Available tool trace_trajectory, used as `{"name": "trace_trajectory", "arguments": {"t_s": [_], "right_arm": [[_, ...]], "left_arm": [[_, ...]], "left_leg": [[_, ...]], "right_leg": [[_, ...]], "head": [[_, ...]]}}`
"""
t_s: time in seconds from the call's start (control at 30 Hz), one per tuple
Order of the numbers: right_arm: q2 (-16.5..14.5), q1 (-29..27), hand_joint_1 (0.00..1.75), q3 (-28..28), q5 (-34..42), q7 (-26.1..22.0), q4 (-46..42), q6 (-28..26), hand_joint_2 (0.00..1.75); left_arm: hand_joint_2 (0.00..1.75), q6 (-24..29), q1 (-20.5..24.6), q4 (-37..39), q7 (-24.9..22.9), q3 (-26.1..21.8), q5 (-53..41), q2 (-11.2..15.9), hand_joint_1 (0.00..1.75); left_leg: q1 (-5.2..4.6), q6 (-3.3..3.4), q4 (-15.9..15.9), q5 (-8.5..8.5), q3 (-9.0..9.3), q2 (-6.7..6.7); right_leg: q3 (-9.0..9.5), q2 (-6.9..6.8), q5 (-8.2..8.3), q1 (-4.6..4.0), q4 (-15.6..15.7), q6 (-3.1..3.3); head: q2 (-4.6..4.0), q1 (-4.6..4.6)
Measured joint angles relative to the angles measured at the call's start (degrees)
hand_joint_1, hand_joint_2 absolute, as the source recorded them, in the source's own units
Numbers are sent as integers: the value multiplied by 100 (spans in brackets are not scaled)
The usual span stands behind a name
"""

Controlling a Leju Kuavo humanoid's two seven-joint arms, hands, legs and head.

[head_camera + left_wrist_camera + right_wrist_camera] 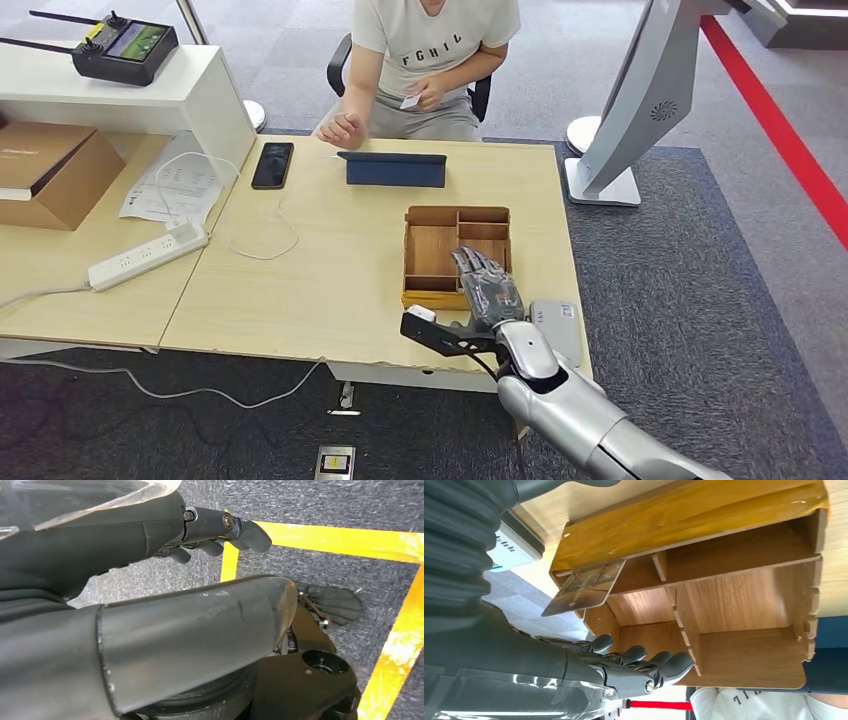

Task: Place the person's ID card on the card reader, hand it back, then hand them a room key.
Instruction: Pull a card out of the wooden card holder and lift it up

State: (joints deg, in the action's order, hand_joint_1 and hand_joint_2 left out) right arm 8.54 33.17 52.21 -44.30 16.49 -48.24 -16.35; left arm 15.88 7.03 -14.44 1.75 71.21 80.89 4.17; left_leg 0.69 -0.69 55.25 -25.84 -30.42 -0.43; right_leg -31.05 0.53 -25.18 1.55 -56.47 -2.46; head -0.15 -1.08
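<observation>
Right hand [487, 290], fingers apart and empty, hovers over the wooden tray [432, 249] at lower centre-right of the head view, room key card [584, 589] slanting in the near slot just beside it; left hand [220, 530] hangs open, empty.

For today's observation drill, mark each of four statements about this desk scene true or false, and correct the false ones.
1. The right hand is over the wooden organiser. True.
2. A card leans in a slot of the organiser. True.
3. The person holds the black phone. False: the phone lies on the table; the person holds a small white card.
4. The power strip sits inside the organiser. False: it lies on the table at the left.
</observation>
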Motion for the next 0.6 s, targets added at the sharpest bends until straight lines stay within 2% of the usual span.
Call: {"name": "trace_trajectory", "arguments": {"t_s": [0.6], "right_arm": [[-20,328,0,380,22,81,246,-108,175]], "left_arm": [[0,272,-7,-50,-83,0,186,4,0]], "left_leg": [[0,0,0,0,0,0]], "right_leg": [[0,0,0,0,0,0]], "head": [[0,0]]}}
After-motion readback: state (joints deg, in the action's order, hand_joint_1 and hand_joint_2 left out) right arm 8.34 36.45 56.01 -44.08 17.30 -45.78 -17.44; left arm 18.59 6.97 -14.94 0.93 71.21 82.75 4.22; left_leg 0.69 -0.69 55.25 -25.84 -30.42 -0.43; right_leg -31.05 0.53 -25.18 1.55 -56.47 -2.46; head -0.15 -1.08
